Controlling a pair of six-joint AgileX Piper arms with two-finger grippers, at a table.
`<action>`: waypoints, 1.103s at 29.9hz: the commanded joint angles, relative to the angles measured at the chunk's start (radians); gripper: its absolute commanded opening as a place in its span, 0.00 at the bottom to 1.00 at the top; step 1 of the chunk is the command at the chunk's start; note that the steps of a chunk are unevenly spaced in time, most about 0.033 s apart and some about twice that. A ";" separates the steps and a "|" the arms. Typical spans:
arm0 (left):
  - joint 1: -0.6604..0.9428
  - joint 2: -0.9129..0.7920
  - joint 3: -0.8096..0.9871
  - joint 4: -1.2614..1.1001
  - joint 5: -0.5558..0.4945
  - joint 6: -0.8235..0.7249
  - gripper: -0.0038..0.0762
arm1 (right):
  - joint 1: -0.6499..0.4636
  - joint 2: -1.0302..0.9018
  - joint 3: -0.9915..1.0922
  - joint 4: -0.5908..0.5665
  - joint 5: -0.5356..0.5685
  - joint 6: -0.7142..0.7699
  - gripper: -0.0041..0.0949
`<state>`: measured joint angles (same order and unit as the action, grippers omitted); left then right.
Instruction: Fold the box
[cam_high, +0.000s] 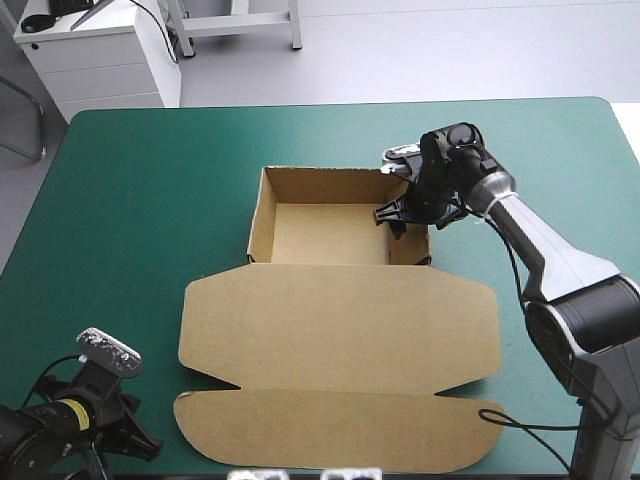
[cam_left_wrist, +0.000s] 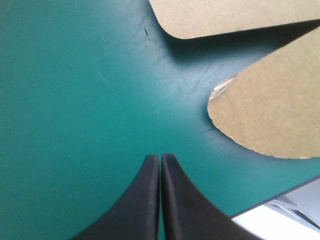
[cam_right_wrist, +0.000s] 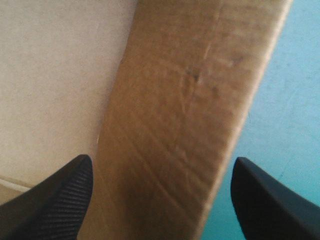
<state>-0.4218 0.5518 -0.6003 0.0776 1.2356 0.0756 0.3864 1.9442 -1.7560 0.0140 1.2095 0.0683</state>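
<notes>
My right end effector (cam_right_wrist: 162, 159) is apart astride a wall of the box (cam_high: 340, 320), no hold yet on board I judge stiff and light; left end effector (cam_left_wrist: 160, 158) together.

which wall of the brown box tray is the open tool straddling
The right-hand wall of the brown cardboard box: the right tool stands open with a black finger on each side. Only this wall has a tool at it.

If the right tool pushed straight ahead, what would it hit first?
Probably the box: its raised side wall stands just ahead, between the open fingers of the right tool. How near is hard to tell.
</notes>
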 joint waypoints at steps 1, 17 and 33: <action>-0.002 0.007 -0.022 -0.004 -0.035 -0.010 0.04 | -0.015 -0.034 -0.024 0.016 -0.028 0.008 0.74; -0.002 0.007 -0.022 -0.004 -0.072 -0.010 0.04 | -0.015 -0.016 -0.024 -0.005 -0.044 -0.043 0.02; -0.002 0.007 -0.022 -0.004 -0.055 -0.010 0.04 | -0.327 -0.016 -0.216 -0.174 -0.102 -0.122 0.02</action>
<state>-0.4218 0.5518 -0.6003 0.0776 1.2068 0.0754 0.1463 1.9822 -1.9289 -0.1240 1.1461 -0.0366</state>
